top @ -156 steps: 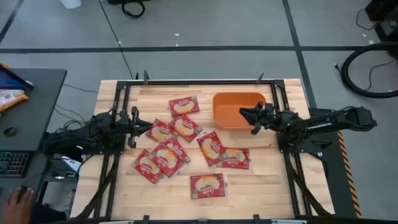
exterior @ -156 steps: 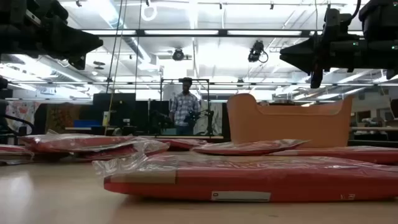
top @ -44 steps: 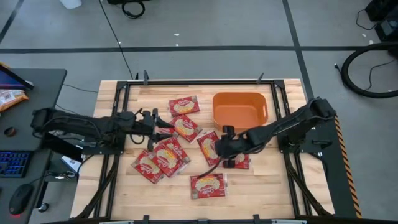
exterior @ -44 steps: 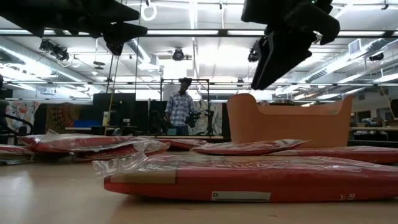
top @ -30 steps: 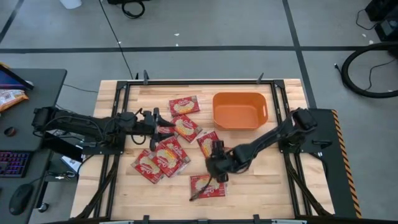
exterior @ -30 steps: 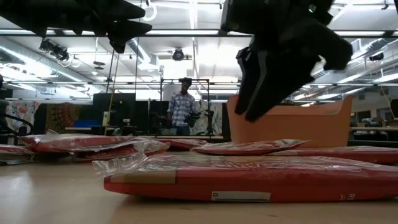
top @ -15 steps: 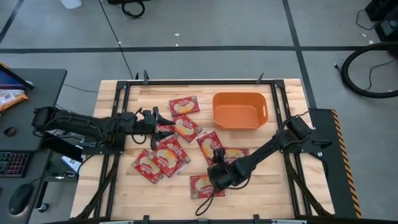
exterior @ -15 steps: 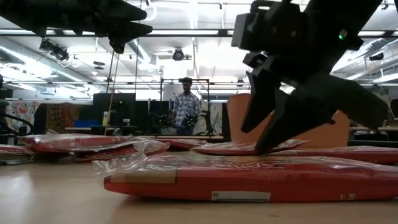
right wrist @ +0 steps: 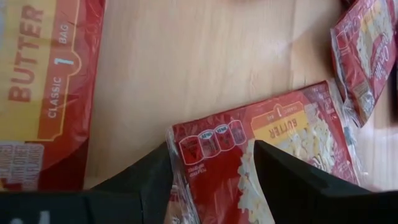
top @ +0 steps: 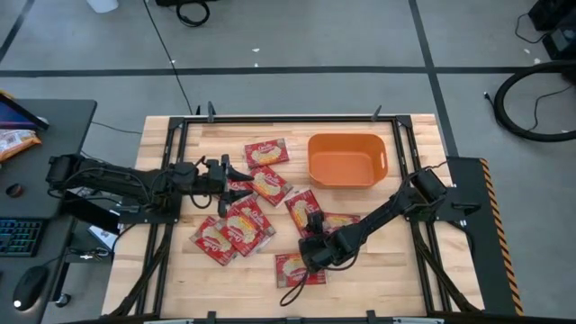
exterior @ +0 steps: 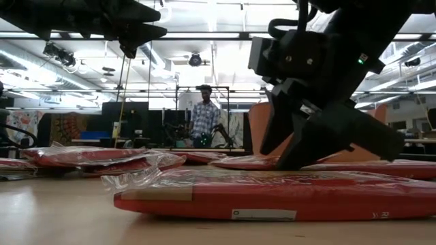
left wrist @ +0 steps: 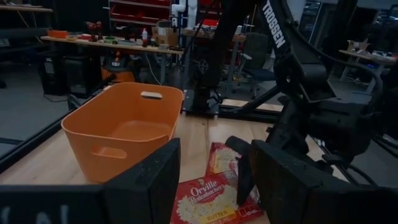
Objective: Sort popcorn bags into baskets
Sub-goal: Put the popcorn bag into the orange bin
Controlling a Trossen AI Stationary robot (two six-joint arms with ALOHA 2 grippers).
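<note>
- while your right gripper sits low over the near middle of the table, its fingers are spread apart with nothing between them, straddling the end of a popcorn bag.
- that bag lies flat behind the one nearest the front edge, touching another bag.
- your left gripper hovers above the left cluster, fingers parted and empty.
- you have other popcorn bags scattered flat across the middle of the wood, some overlapping.
- the orange basket stands toward the far right, well apart from your right gripper, no bag visible inside.
- a person stands in the room beyond.
</note>
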